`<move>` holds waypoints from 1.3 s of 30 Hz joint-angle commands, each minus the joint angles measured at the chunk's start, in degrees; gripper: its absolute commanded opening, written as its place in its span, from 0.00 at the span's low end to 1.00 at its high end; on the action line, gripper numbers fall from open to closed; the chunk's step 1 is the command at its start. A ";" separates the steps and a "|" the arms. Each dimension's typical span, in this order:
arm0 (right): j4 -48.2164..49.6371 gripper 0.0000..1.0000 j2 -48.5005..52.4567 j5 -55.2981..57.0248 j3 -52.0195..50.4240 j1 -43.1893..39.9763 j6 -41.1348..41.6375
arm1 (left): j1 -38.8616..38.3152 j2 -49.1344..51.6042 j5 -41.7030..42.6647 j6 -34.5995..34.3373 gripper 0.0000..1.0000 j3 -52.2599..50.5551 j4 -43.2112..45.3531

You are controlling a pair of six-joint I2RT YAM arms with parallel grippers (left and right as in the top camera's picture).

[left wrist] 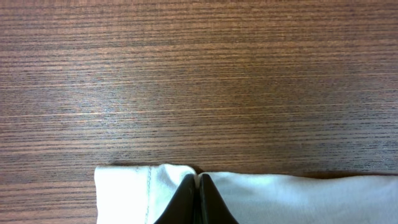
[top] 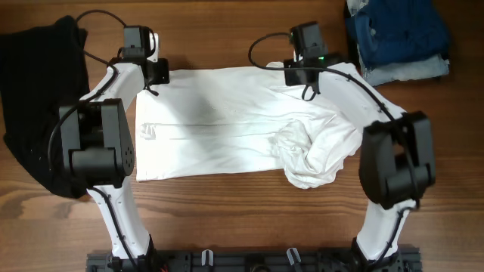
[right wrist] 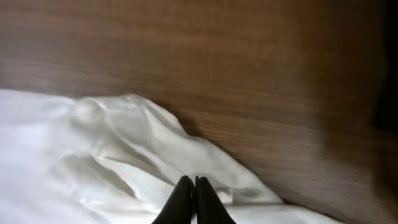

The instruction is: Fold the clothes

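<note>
The clothes, a white T-shirt (top: pixel 227 125), lie spread flat across the middle of the table, with one end bunched into a wrinkled heap (top: pixel 310 155) on the right. My left gripper (top: pixel 151 91) sits at the shirt's far left corner. In the left wrist view it (left wrist: pixel 198 180) is shut, pinching the hemmed edge of the shirt (left wrist: pixel 137 193). My right gripper (top: pixel 308 92) is at the far edge near the right end. In the right wrist view it (right wrist: pixel 193 180) is shut on a fold of the rumpled white fabric (right wrist: pixel 112 143).
A black garment (top: pixel 34 91) lies at the far left of the table. Folded dark blue and pale blue garments (top: pixel 397 34) are stacked at the back right. A black rail (top: pixel 249 261) runs along the front edge. Bare wood lies beyond the shirt's far edge.
</note>
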 commanded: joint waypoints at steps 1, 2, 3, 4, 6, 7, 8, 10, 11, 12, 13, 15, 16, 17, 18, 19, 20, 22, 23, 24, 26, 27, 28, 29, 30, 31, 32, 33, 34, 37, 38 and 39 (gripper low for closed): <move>-1.18 0.04 -1.90 -5.79 -0.15 -0.28 -2.21 | 1.07 -0.50 -0.81 -0.83 0.04 0.04 0.57; -1.31 0.04 -1.75 -6.29 -0.24 -0.28 -2.21 | 1.16 -0.50 -0.81 -0.85 0.04 0.04 0.37; -1.51 0.04 -1.75 -6.25 -0.24 -0.28 -2.08 | 1.20 -0.50 -0.81 -0.85 0.04 0.04 0.31; -1.55 0.04 -1.75 -6.27 -0.24 -0.35 -1.66 | 1.25 -0.50 -0.81 -0.85 0.04 0.04 0.24; -0.96 0.04 -1.81 -7.19 -0.22 -0.70 -1.68 | 1.25 -0.50 -0.81 -0.83 0.04 0.04 0.13; -1.18 0.04 -1.81 -7.82 -0.24 -0.90 -1.70 | 1.25 -0.50 -0.79 -0.85 0.04 0.04 0.15; -1.49 0.23 -1.81 -8.24 -0.24 -0.90 -1.86 | 1.25 -0.50 -0.79 -0.90 0.04 0.04 0.17; -1.64 0.77 -1.62 -8.90 -0.26 -0.87 -2.29 | 1.25 -0.50 -0.81 -1.03 0.04 0.04 0.17; -1.60 0.77 -1.33 -9.38 -0.26 -0.87 -2.78 | 1.25 -0.50 -0.79 -1.03 0.04 0.04 0.17; -1.60 0.77 -0.70 -11.10 -0.31 -0.87 -3.61 | 1.25 -0.50 -0.81 -1.03 0.04 0.04 0.20; -1.42 0.77 0.17 -12.39 -0.31 -0.87 -4.07 | 1.25 -0.50 -0.81 -1.01 0.04 0.04 0.20; -0.11 0.76 2.12 -13.77 -0.31 -0.87 -4.85 | 1.25 -0.50 -0.79 -1.03 0.04 0.04 0.20; 0.74 0.75 3.02 -13.75 -0.31 -0.87 -4.92 | 1.25 -0.50 -0.81 -1.01 0.04 0.04 0.20; 1.49 0.74 3.91 -13.75 -0.31 -0.87 -5.03 | 1.25 -0.50 -0.79 -1.01 0.04 0.04 0.20; 2.10 0.73 4.66 -13.75 -0.31 -0.87 -5.05 | 1.25 -0.50 -0.81 -1.01 0.04 0.04 0.20; 2.89 0.72 5.55 -13.73 -0.31 -0.87 -5.38 | 1.25 -0.50 -0.81 -1.01 0.04 0.04 0.20; 3.72 0.70 6.29 -13.64 -0.31 -0.87 -5.81 | 1.25 -0.50 -0.81 -1.03 0.04 0.04 0.22; 5.18 0.54 7.17 -13.11 -0.28 -0.87 -5.90 | 1.25 -0.50 -0.81 -1.01 0.04 0.04 0.22; 5.51 0.48 7.21 -12.87 -0.28 -0.90 -5.88 | 1.25 -0.50 -0.81 -1.01 0.04 0.04 0.20; 5.84 0.27 7.17 -12.28 -0.22 -0.90 -5.55 | 1.25 -0.50 -0.81 -1.01 0.04 0.04 0.17; 5.79 0.04 6.43 -10.62 0.31 -0.92 -4.37 | 1.25 -0.50 -0.81 -1.01 0.04 0.04 0.22; 5.81 0.04 5.55 -9.73 0.59 -1.01 -4.35 | 1.25 -0.50 -0.81 -1.01 0.04 0.04 0.22; 5.49 0.04 4.55 -8.68 0.87 -1.18 -4.24 | 1.25 -0.66 -0.83 -1.03 0.04 0.04 0.17; 4.76 0.04 3.23 -8.11 1.22 -1.51 -4.15 | 1.25 -0.94 -0.85 -1.03 0.04 0.04 0.15; 3.85 0.04 1.68 -8.09 1.60 -1.99 -4.17 | 1.25 -1.73 -0.87 -1.03 0.04 0.04 0.07; 2.97 0.04 0.26 -8.11 1.88 -2.60 -4.15 | 1.25 -2.58 -1.07 -1.03 0.04 0.04 -0.04; 2.01 0.04 -1.33 -8.11 2.16 -3.37 -4.04 | 1.25 -3.58 -1.31 -1.03 0.04 0.04 -0.07; 0.81 0.05 -3.02 -8.13 2.40 -4.26 -3.43 | 1.25 -4.70 -1.70 -1.05 0.04 0.04 -0.04; -0.35 0.04 -4.85 -8.35 2.45 -5.33 -3.15 | 1.25 -6.25 -1.95 -1.03 0.04 0.04 -0.04; -5.18 0.04 -10.01 -11.82 2.45 -9.14 -3.32 | 1.25 -10.88 -1.90 -1.03 0.04 0.04 -0.61; -7.10 0.04 -11.13 -12.59 2.45 -10.27 -3.34 | 1.25 -12.39 -1.90 -1.03 0.04 0.04 -1.18; -8.63 0.04 -11.78 -13.07 2.45 -11.10 -3.41 | 1.25 -13.49 -1.90 -1.03 0.04 0.04 -1.70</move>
